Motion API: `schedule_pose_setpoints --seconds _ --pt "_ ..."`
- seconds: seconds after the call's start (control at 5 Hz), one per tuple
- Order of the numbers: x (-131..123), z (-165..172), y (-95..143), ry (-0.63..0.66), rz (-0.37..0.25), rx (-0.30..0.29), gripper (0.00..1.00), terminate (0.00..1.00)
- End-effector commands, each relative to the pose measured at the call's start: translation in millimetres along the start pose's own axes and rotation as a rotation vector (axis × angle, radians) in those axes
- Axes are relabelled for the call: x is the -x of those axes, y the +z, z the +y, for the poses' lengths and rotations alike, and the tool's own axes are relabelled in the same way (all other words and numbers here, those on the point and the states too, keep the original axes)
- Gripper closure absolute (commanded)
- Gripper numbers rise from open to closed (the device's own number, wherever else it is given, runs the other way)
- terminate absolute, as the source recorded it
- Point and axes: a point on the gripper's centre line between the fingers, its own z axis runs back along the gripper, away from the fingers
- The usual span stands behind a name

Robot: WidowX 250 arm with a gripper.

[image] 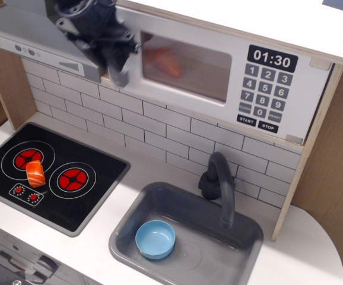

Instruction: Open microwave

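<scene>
While claw (119, 56) grips handle (121, 74), microwave (219, 71) door ajar.

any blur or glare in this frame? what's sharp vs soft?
observation.image: the pincer and the microwave handle area are motion-smeared; the orange item behind the tinted window looks soft. The clock display, sink, blue bowl and stove stay sharp. Lighting even, no strong glare.

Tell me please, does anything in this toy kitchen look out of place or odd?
One thing: an orange-and-white toy salmon piece lies directly on the black stovetop's left red burner, with no pan beneath. A small blue bowl sits inside the grey sink. Nothing looks spilled or damaged.
</scene>
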Motion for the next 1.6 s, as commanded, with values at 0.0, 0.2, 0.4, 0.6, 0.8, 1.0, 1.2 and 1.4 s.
schedule_pose_setpoints --seconds 0.0,0.2,0.4,0.6,0.8,1.0,1.2,1.4 --pt "38.0 -14.3 41.6 -0.039 0.047 -0.039 0.0 0.0" --pt "75.5 -24.7 64.8 -0.015 0.284 -0.037 0.0 0.0" --pt "109.4 -11.6 80.8 0.017 0.357 -0.058 0.0 0.0" --pt "106.8 30.3 70.5 0.134 0.357 -0.142 0.0 0.0" --pt "86.3 80.7 54.4 0.226 0.276 -0.184 0.0 0.0" --pt "54.8 131.5 55.9 0.359 0.194 -0.224 0.0 0.0" --pt "25.3 167.4 63.9 0.505 0.177 -0.239 0.0 0.0" --pt "3.1 153.1 53.0 0.555 0.204 -0.193 0.0 0.0"
